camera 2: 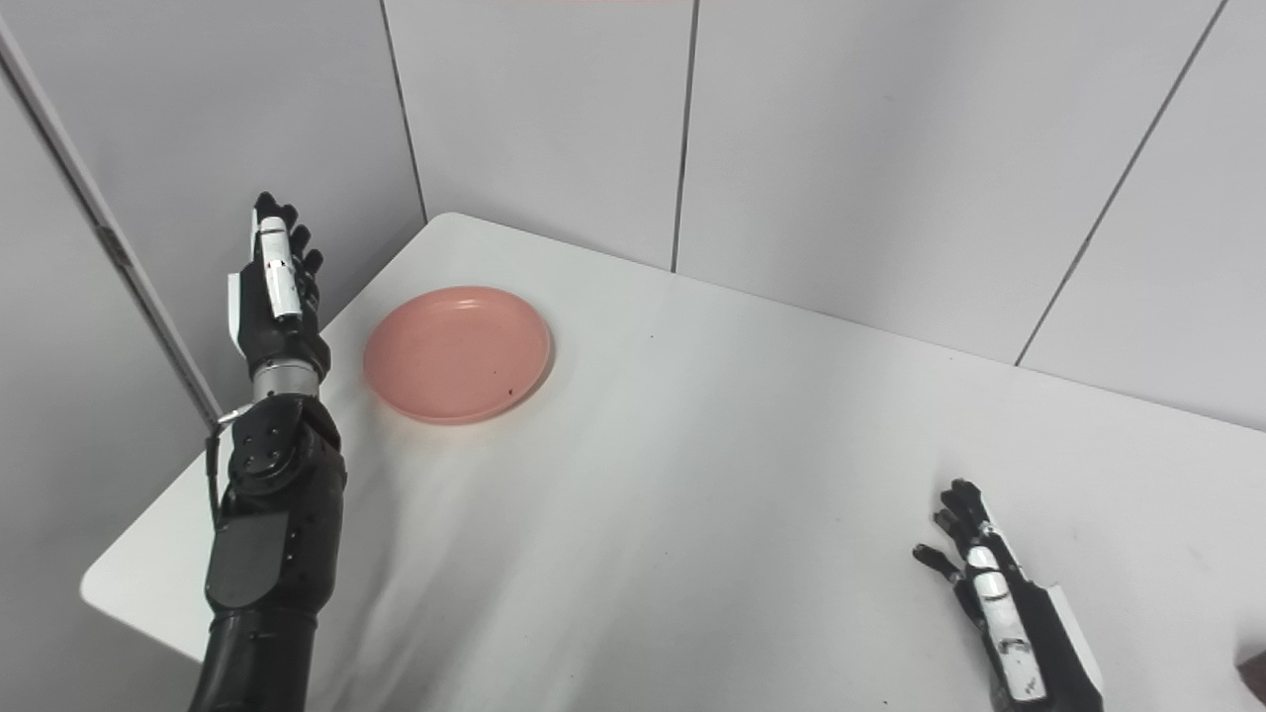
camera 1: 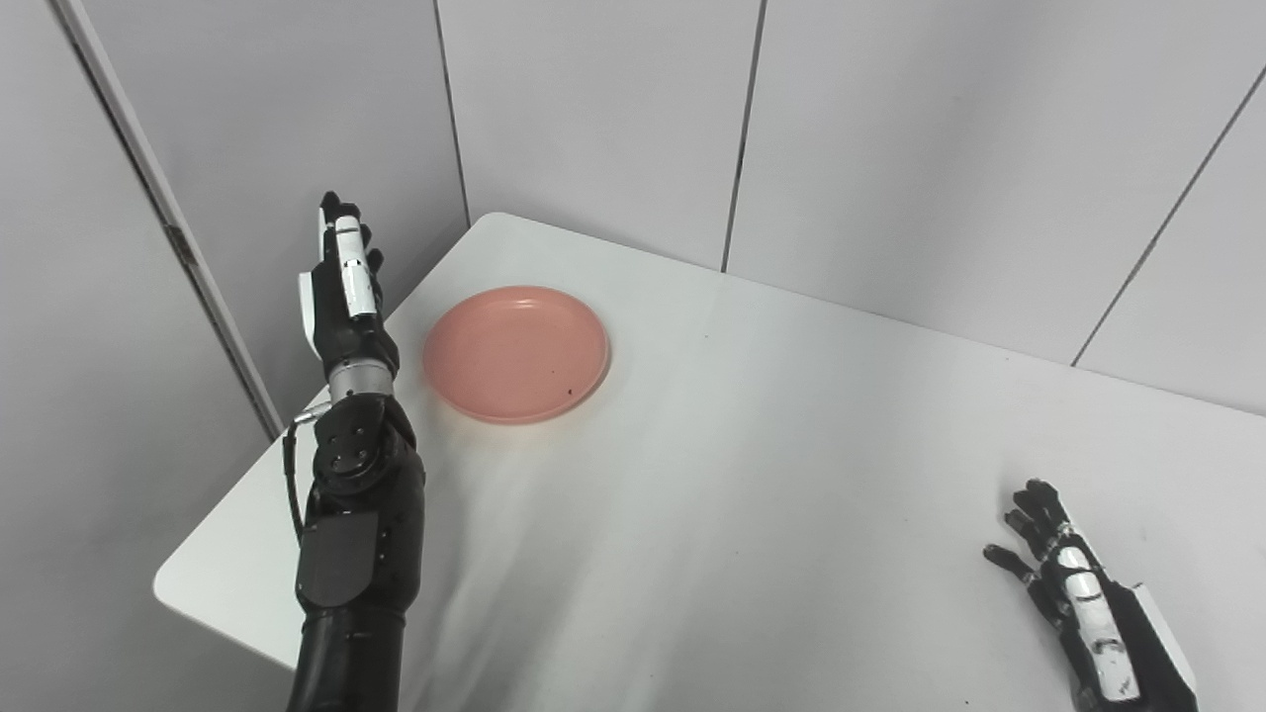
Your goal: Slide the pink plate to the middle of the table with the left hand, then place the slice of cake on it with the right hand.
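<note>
The pink plate [camera 1: 516,353] lies empty on the white table [camera 1: 752,475], near its far left corner. My left hand [camera 1: 341,287] is open with fingers straight. It is held upright above the table's left edge, just left of the plate and apart from it. My right hand [camera 1: 1078,593] is open and lies on edge, palm facing left, on the table at the near right, far from the plate. It also shows in the right eye view [camera 2: 994,598]. No cake slice shows clearly. A dark brown sliver [camera 2: 1254,677] sits at the right edge of the right eye view; I cannot tell what it is.
Grey panel walls [camera 1: 593,119] stand close behind the table's far edge and on its left. The table's left edge [camera 1: 227,514] runs beside my left forearm.
</note>
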Motion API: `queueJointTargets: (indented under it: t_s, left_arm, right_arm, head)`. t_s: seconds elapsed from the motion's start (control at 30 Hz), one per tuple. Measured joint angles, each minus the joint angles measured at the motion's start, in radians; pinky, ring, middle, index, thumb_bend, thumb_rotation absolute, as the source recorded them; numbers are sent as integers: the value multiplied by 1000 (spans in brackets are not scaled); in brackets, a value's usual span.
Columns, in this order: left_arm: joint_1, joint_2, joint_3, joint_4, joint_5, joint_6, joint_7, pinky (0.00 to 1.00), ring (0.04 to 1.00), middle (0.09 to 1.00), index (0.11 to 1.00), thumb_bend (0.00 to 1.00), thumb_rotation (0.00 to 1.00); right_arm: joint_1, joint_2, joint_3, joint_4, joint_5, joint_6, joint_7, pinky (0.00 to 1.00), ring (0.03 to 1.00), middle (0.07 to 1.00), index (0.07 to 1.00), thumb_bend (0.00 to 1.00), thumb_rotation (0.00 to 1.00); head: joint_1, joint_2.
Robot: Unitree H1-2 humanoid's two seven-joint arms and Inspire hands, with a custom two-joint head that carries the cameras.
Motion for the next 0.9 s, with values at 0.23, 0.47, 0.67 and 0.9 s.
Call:
queueJointTargets:
  t_s: [0.23, 0.47, 0.67, 0.9]
  left_arm:
    - [0, 8, 9, 20, -25, 0, 0, 994, 994, 999, 995, 310, 1000]
    - [1, 8, 9, 37, -43, 0, 0, 1000, 1000, 1000, 1000, 320, 1000]
    - [1, 10, 6, 46, -44, -2, -1, 1000, 1000, 1000, 1000, 330, 1000]
    - [0, 13, 0, 106, -51, -34, -3, 1000, 1000, 1000, 1000, 326, 1000]
  right_arm:
    - [3, 0, 0, -3, 2, 0, 0, 1000, 973, 978, 979, 171, 1000]
    - [4, -1, -1, -3, 2, 0, 4, 1000, 972, 978, 981, 192, 1000]
    - [2, -3, -1, -1, 4, 0, 6, 1000, 974, 978, 983, 181, 1000]
    - [1, -4, -1, -1, 4, 0, 6, 1000, 973, 976, 982, 178, 1000]
  head:
    - [2, 5]
    - [5, 9]
    - [5, 11]
    - [3, 8]
